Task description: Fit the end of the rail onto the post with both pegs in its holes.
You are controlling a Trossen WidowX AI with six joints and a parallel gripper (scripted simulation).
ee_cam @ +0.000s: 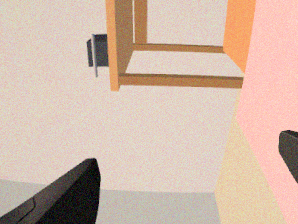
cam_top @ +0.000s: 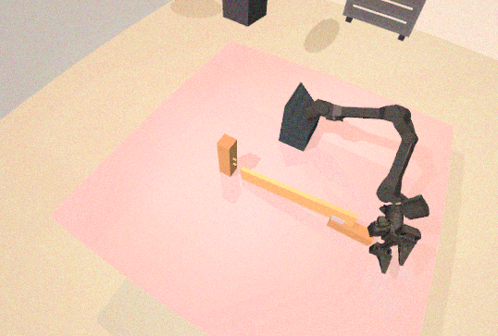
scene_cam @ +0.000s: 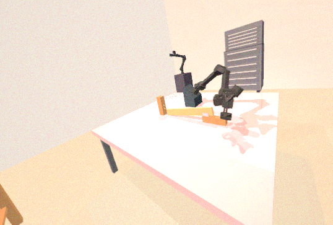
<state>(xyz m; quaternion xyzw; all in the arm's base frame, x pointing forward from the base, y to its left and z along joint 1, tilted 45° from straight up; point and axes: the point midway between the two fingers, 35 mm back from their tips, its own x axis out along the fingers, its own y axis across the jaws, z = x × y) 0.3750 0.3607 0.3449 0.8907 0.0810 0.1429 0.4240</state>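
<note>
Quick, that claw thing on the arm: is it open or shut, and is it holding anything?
Gripper: open, fingers spread wide, holding nothing. It hangs just past the low block end of the rail, not around the rail.

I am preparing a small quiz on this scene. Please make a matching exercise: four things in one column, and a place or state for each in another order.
Things:
1. post
2. rail
3. claw
4. footboard block

States:
A. open, holding nothing
B. upright, pegs facing the rail
C. sloping, near end down on the table
D. low, carrying the rail's far end

Pairs: 1-B, 2-C, 3-A, 4-D
</note>
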